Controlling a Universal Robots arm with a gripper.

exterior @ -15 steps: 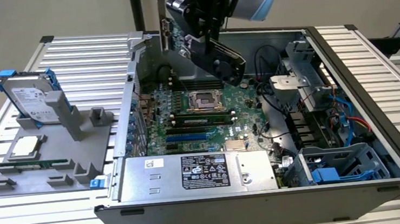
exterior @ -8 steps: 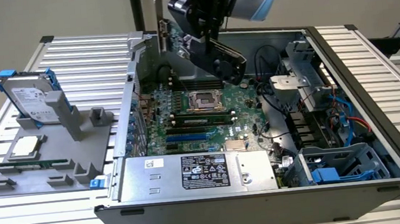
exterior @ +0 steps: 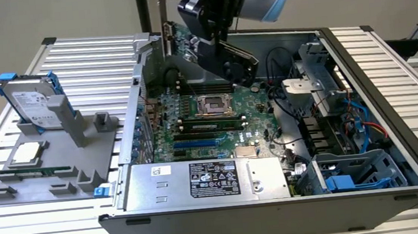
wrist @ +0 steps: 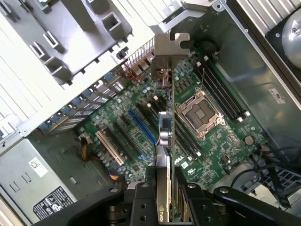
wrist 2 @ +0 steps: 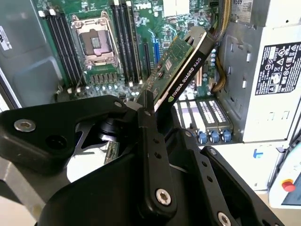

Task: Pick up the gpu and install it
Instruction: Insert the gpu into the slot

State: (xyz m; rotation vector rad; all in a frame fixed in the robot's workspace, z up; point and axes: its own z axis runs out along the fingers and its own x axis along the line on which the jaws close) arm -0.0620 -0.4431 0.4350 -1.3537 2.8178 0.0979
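Note:
The gpu (exterior: 187, 39) hangs tilted above the open computer case (exterior: 392, 135), over the far part of the motherboard (exterior: 229, 129). It is a green card with a black shroud (exterior: 238, 63) and a silver end bracket (exterior: 163, 13). My gripper (exterior: 217, 37) is shut on it from above. In the second wrist view the gpu (wrist 2: 181, 66) sticks out beyond a black finger (wrist 2: 149, 136). The first wrist view has the gpu (wrist: 164, 136) edge-on with its bracket (wrist: 164, 52) far from the gripper (wrist: 164, 188), above the expansion slots (wrist: 141, 127).
A grey holder (exterior: 53, 159) at the exterior view's left carries a hard drive with blue rails (exterior: 33, 104), a processor (exterior: 29, 152) and a RAM stick (exterior: 36, 173). Inside the case are the power supply (exterior: 199, 183), the CPU socket (exterior: 212, 102), cables and a drive cage (exterior: 350, 178).

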